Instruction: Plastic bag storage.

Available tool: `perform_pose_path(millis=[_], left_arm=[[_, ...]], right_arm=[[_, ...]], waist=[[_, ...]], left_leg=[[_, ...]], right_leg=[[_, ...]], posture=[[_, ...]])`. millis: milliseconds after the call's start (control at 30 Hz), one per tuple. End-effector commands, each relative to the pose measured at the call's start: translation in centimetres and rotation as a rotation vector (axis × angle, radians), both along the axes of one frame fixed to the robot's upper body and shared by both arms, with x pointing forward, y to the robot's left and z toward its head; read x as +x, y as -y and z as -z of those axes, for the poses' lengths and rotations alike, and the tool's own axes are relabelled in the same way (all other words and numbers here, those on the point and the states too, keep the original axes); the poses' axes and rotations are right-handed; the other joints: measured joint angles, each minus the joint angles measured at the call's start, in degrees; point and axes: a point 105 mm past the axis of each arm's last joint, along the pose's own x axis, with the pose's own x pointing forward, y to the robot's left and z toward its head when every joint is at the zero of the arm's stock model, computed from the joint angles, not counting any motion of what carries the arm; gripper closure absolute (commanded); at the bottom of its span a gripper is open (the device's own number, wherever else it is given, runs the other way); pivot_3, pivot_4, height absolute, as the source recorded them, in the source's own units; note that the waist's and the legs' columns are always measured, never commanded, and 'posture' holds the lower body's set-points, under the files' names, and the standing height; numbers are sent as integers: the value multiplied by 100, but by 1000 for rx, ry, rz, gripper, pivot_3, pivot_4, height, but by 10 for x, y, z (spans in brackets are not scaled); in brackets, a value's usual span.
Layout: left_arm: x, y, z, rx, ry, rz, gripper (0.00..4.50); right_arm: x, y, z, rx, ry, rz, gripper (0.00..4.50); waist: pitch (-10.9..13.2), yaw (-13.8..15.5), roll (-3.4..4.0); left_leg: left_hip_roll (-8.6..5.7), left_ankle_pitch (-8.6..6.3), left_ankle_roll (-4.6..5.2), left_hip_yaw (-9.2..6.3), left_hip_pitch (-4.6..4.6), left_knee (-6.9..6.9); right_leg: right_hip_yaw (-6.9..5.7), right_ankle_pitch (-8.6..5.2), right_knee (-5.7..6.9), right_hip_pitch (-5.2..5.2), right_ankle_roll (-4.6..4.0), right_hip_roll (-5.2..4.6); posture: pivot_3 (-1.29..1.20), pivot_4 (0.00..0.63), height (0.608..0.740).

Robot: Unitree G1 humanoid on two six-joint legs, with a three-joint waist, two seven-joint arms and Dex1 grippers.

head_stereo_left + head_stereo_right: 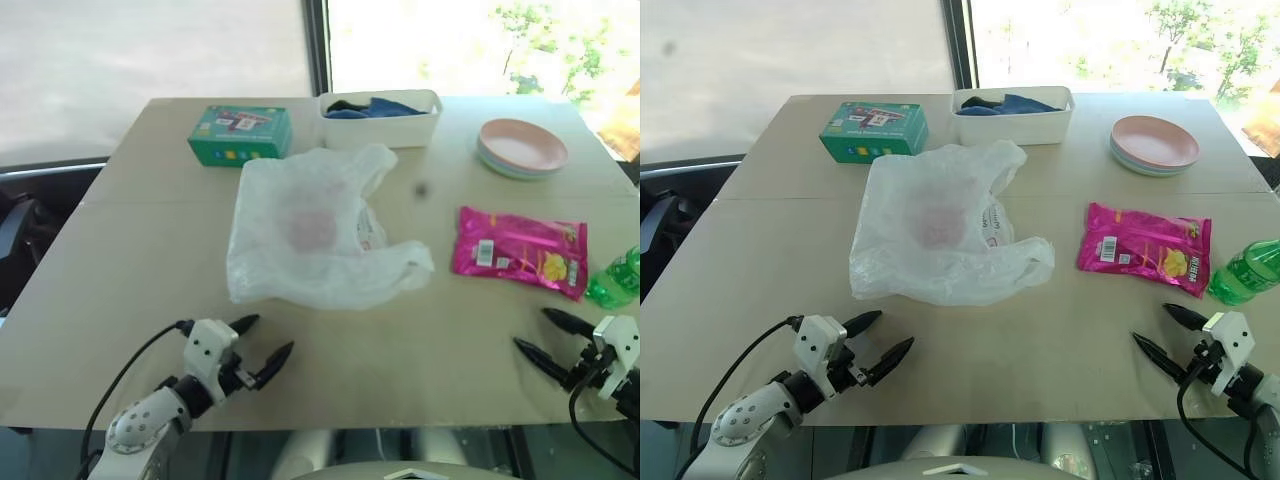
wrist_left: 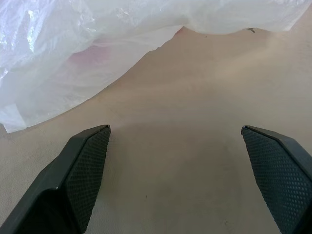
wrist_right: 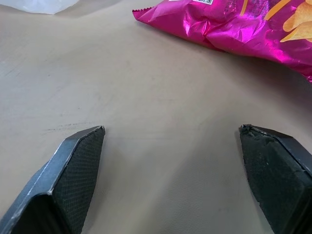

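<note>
1. Table (image 1: 120, 250): wide tan top with everything laid out flat on it. Nothing looks stowed yet.
2. Plastic bag (image 1: 310, 225): lies loose and spread out mid-table, crinkled, not folded or bunched, handles towards the right side. Faint pink print shows through. Nothing is touching it, so I'd say the task is at the very start.
3. White bin (image 1: 385, 118): at the far edge just beyond the bag, with dark blue cloth in it. My guess is that's where the bag goes, but I can't confirm.
4. Magenta snack packet (image 1: 520, 250): flat on the right side, well clear of the bag. Not part of the job.
5. Green box (image 1: 240, 134), stack of plates (image 1: 522, 148), green bottle (image 1: 615, 280): bystanders, all apart from the bag.
6. Left gripper (image 1: 262, 345): fingers spread wide, empty, low over the near edge, aimed at the bag's near hem but short of it.
7. Right gripper (image 1: 545, 340): also spread wide and empty, near the snack packet, further from the bag.
8. Left to do, as I judge it: all of it. Gather, grip, stow.
</note>
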Motion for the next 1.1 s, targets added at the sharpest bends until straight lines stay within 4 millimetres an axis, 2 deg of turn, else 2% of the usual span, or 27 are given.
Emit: perform_pose_path(millis=[33,667,833,900,1000,1100], left_arm=[[-5,6,-1,-3,8,14,33],[-9,8,-2,-30,16,-28,33],[-7,15,-6,-36,32,-5,33],[-3,26,-17,-59,41,36,33],[13,45,-50,-137,100,72,33],[32,63,-85,-202,154,103,33]], right_arm=[[-1,4,-5,-8,18,-6,0],[-2,-10,-10,25,28,-50,0],[2,-14,-13,25,28,-63,0],[4,-17,-17,32,34,-78,0],[6,-26,-27,76,37,-120,0],[-3,-50,-40,39,44,-296,0]], waist=[[0,0,0],[3,1,1],[4,2,2],[6,3,2],[10,27,3],[12,18,10]], left_leg=[[0,0,0,0,0,0],[1,0,1,1,-1,0],[0,0,0,1,-1,0],[0,0,0,1,-1,0],[0,0,0,-4,-5,2],[0,1,-1,-10,-10,19]], right_leg=[[0,0,0,0,0,0],[0,0,0,0,0,0],[0,0,0,0,0,0],[0,0,0,0,0,0],[-5,0,0,0,0,0],[-11,1,15,0,1,1]], posture=[[0,150,740],[0,150,740],[0,150,740],[0,150,740],[0,150,740],[0,150,740]])
